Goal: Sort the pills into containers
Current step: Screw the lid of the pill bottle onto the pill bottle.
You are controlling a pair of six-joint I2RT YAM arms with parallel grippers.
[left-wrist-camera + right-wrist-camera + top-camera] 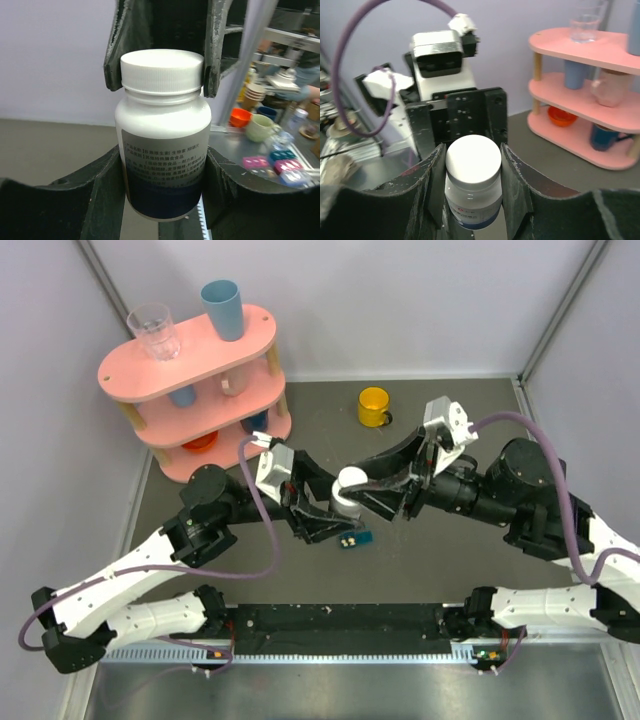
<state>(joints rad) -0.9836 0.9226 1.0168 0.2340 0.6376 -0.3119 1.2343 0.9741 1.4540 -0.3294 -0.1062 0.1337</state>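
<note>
Print on the grey label of the white bottle [162,125] is too small and blurred to read, and the opaque plastic hides what is inside. From above, the bottle shows only as a white patch between the two arms. The pill box [358,538] lies on the dark surface [450,560] just below and beside the bottle. Only a dark-teal end shows past the left arm, and its compartments cannot be made out.

The bottle is round and smooth, with a ribbed white screw cap [161,67] and a dark blue band along the foot of the label. The left end effector [162,165] is clenched on the bottle's body, its black, scuffed fingers [107,185] pressed to both sides. The right end effector [472,160] grasps the cap from the opposite side, one finger against each flank.

A yellow mug [373,406] stands well apart at the back. A pink three-tier shelf [190,370] in the far left corner carries a clear glass [153,330] and a blue cup [221,308].
</note>
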